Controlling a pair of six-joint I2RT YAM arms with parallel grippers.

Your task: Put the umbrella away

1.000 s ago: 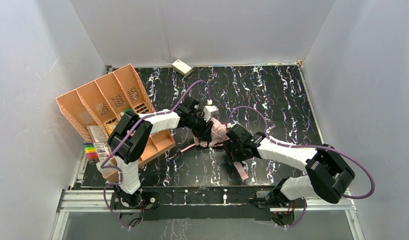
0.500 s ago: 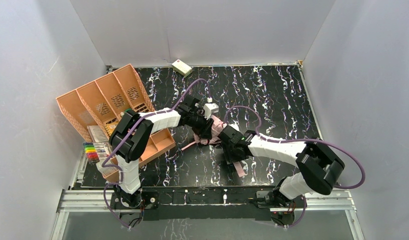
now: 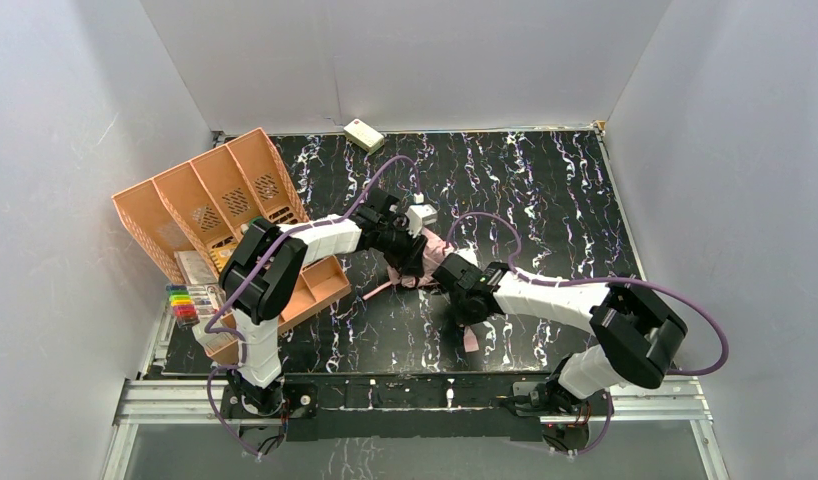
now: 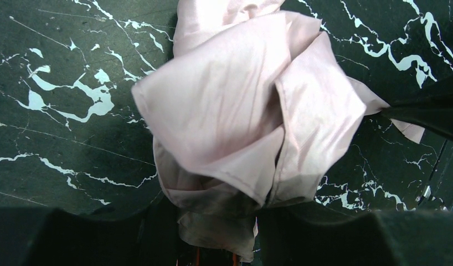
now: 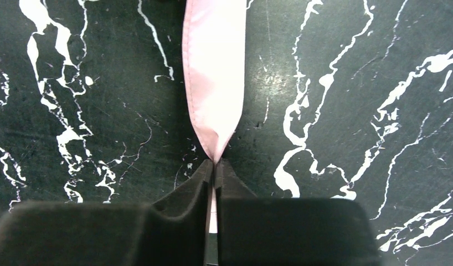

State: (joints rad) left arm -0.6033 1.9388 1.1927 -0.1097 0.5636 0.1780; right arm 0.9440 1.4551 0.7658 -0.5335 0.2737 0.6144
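Right pincer [image 5: 214,166]: big change here! It gaped wide a second ago and has now snapped shut on the pink strap [image 5: 214,66] a little short of its end, with a sliver of pink showing between the closed jaws.
Right arm: it has slid in leftward over that same second, and its wrist now sits close beside the bundle.
Strap, as it lies: it runs straight away from the jaws over the dark marbled desk [image 5: 335,83] towards the fabric.
Umbrella [image 4: 241,111]: it lies mid-desk between the two wrists as a loose, crumpled pink heap, not rolled up.
Left pincer [image 4: 216,233]: hardly any movement. It stays part-closed, with the lower fold of the canopy passing down between its fingers, so it looks to be pinning the bundle.
What it means: canopy and strap are now both in hand. My read is that the gathering is done and the wrapping can start, with the strap drawn round the fabric.
Watch for: that grip is only a little short of the end, so a hard pull could slip it free.
Orange organiser [image 3: 215,200]: it stands at the left, close beside the umbrella. It could be where the umbrella ends up, but the umbrella isn't in it yet.
Cream box [image 3: 363,134]: it sits at the far edge, out of the action.
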